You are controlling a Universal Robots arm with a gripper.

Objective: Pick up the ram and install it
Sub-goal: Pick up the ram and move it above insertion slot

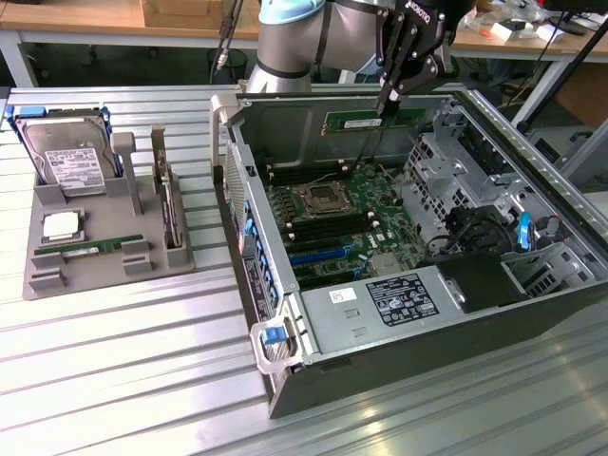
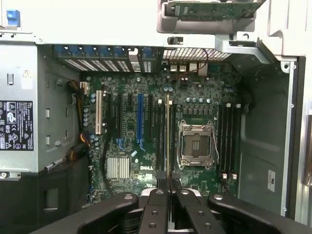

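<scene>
My gripper point(image 1: 388, 101) is shut on the ram point(image 1: 372, 122), a long green stick hanging level over the far part of the open computer case point(image 1: 285, 380). In the wrist view the ram point(image 2: 168, 141) appears edge-on as a thin line running out from between my gripper's point(image 2: 168, 189) black fingers. It hangs above the motherboard point(image 1: 342, 223) and lines up with the black memory slots point(image 2: 158, 136) just beside the processor socket point(image 2: 196, 144). A gap separates the ram from the board.
A grey tray point(image 1: 104, 275) on the exterior view's left holds a hard drive point(image 1: 65, 157), a square processor chip point(image 1: 62, 226) and another green stick point(image 1: 90, 249). Inside the case sit a power supply point(image 1: 380, 309) and a drive cage point(image 1: 456, 161). More slots point(image 2: 226, 141) flank the socket.
</scene>
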